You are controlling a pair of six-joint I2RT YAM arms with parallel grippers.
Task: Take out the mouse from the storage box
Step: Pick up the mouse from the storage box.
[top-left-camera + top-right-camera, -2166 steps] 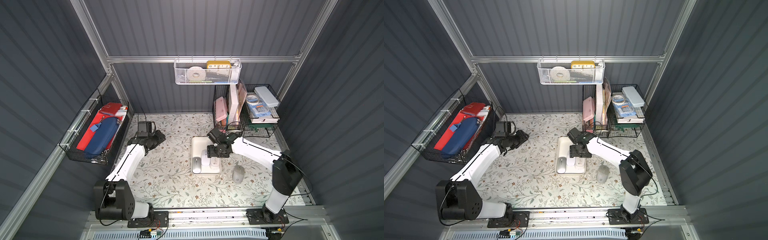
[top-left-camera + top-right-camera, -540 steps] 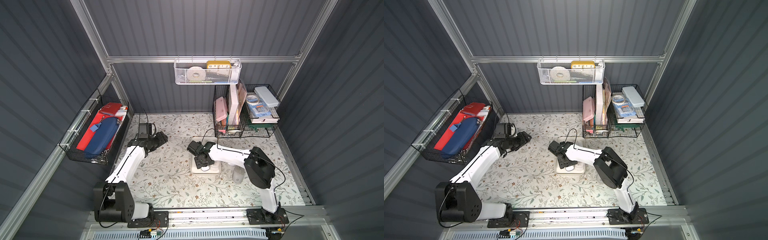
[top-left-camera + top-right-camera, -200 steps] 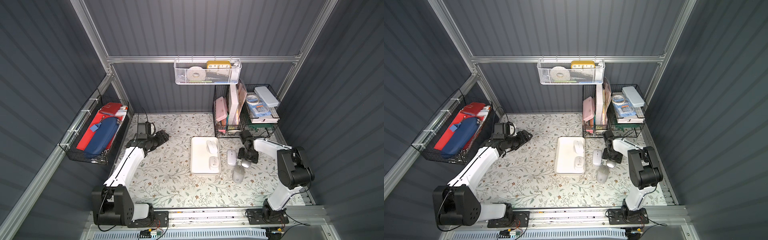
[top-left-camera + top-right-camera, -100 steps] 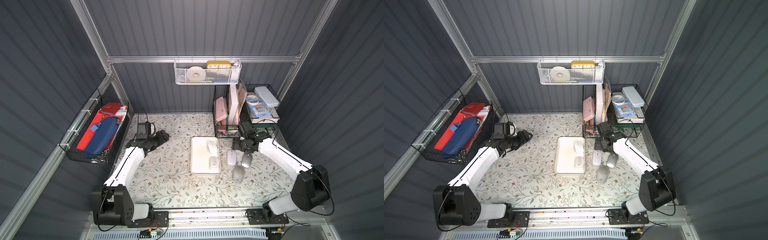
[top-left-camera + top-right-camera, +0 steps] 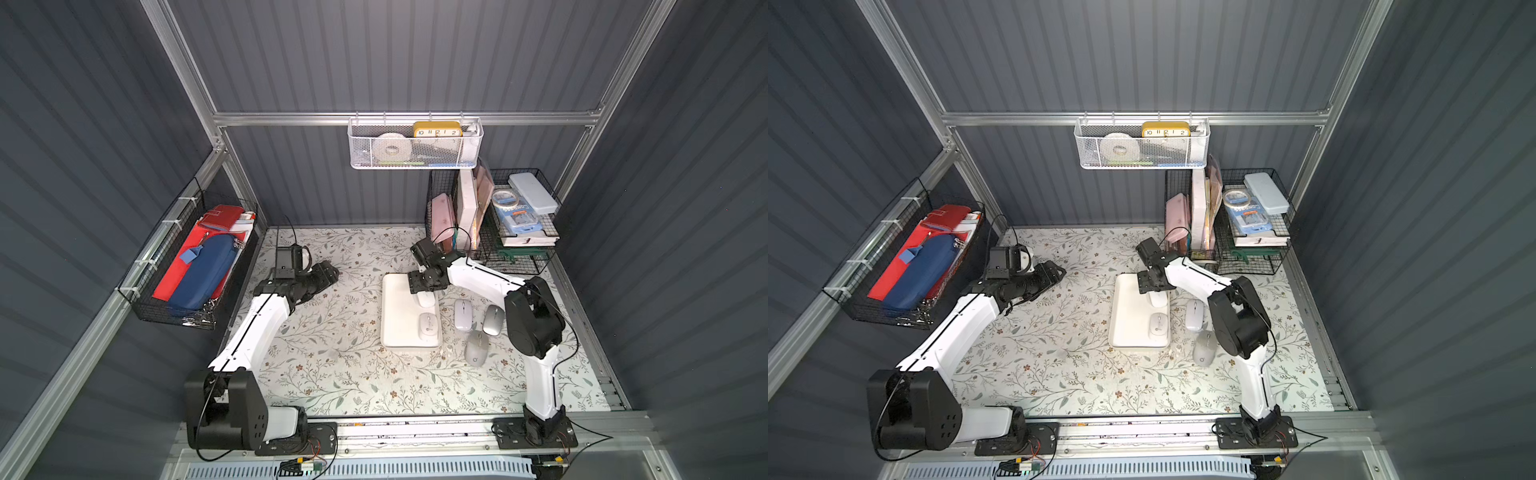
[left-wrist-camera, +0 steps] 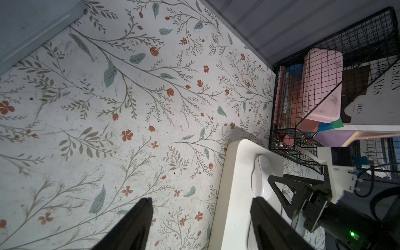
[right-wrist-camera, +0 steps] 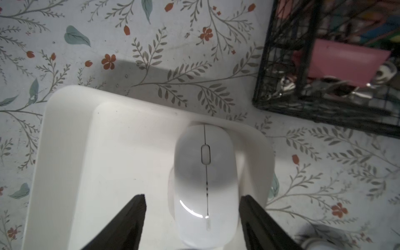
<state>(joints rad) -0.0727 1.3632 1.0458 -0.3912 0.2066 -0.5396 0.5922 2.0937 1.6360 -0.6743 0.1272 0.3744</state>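
Mouse (image 5: 426,300) you want lies at the far end of the tray (image 5: 399,320), against its right rim, in both top views. The right gripper (image 5: 424,286) hangs right over it. A 2nd mouse (image 5: 429,326) lies nearer in the tray. The left gripper (image 5: 330,272) is well apart, over the mat (image 5: 332,345).

Left wrist: left jaws spread, holding and touching nothing.

Right wrist: right jaws spread either side of the mouse (image 7: 205,186), nothing gripped. 1 finger (image 7: 259,223) is just beside it on the rim side, contact unclear. Drop straight, keep that finger inside the rim, squeeze across the width, lift clear.
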